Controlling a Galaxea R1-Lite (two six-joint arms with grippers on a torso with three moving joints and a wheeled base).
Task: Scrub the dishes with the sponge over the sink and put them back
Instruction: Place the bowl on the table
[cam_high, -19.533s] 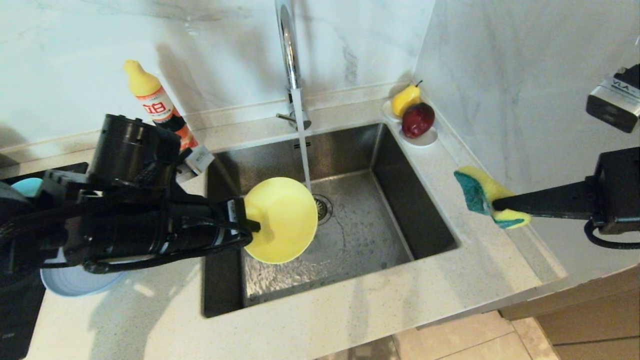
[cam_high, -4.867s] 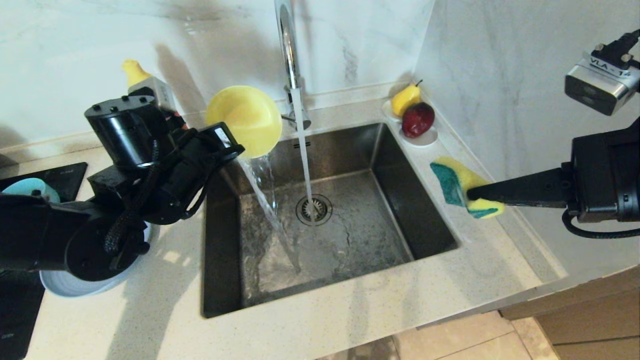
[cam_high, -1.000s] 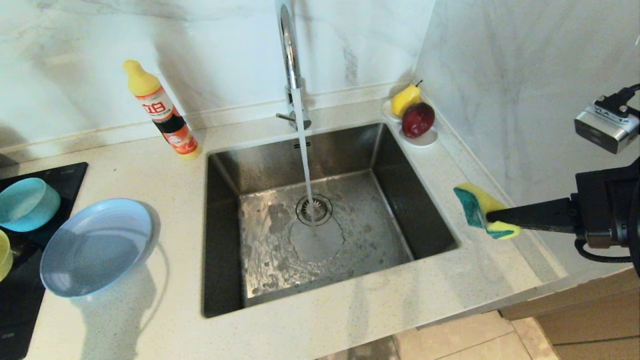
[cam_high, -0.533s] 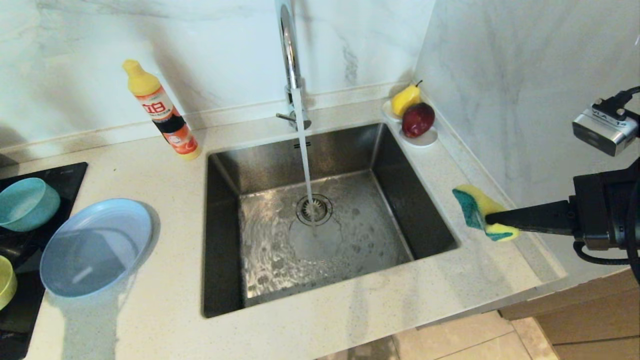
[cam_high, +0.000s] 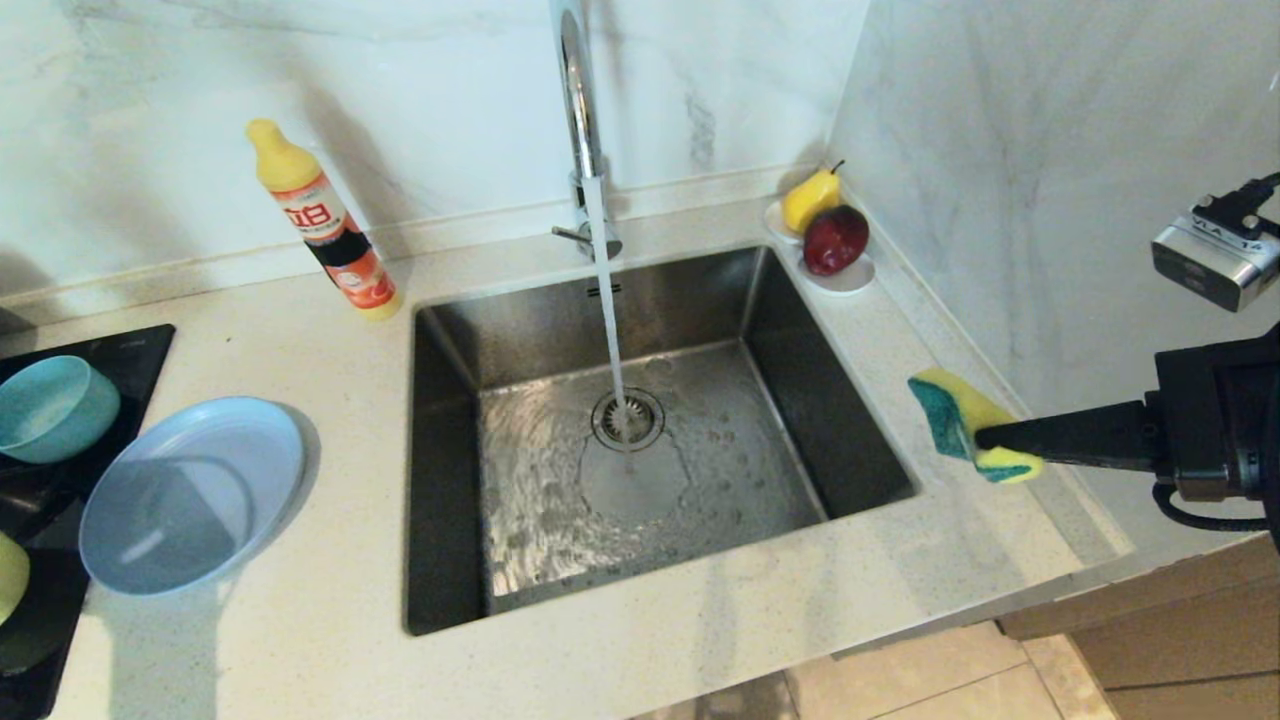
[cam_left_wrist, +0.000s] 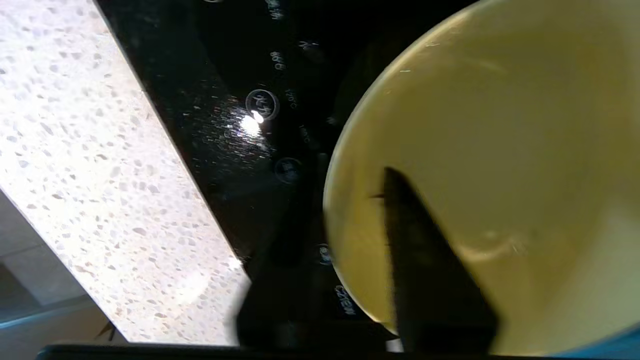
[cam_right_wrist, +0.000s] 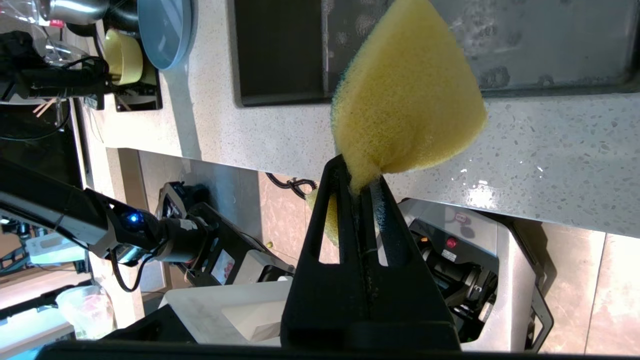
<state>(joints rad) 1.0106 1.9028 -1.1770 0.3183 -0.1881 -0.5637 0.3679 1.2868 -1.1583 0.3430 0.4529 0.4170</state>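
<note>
The right gripper (cam_high: 985, 437) hangs over the table (cam_high: 700, 640) at the right of the sink (cam_high: 850, 440), its jaws clamped on the sponge (cam_high: 965, 420). In the right wrist view the sponge (cam_right_wrist: 405, 100) is pinched at one narrow end between the two jaws, and its yellow foam fans out past their tips; in the head view the green scouring face points toward the sink. Part of the sponge is squeezed out of sight inside the grip.

At the left edge, the yellow-green bowl (cam_high: 8, 575) is cut off by the frame, with only a sliver showing on the black cooktop (cam_high: 40, 620). The left wrist view fills with this bowl (cam_left_wrist: 500, 150): one finger (cam_left_wrist: 430, 280) of the left gripper (cam_left_wrist: 370, 300) lies across its inside, the other dark finger outside the rim, so the rim sits between the jaws. Whether they press the rim or stand slightly apart from it cannot be told.

Beside it the grey-blue plate (cam_high: 190, 495) lies on the table, overlapping the cooktop edge. The teal bowl (cam_high: 50, 405) stands behind on the cooktop.

Farther back, water runs from the faucet (cam_high: 578, 120) onto the drain (cam_high: 627, 418). A detergent bottle (cam_high: 325, 235) stands by the wall, and a pear (cam_high: 810, 198) and a red fruit (cam_high: 835, 240) sit on a white dish (cam_high: 850, 280) in the corner.
</note>
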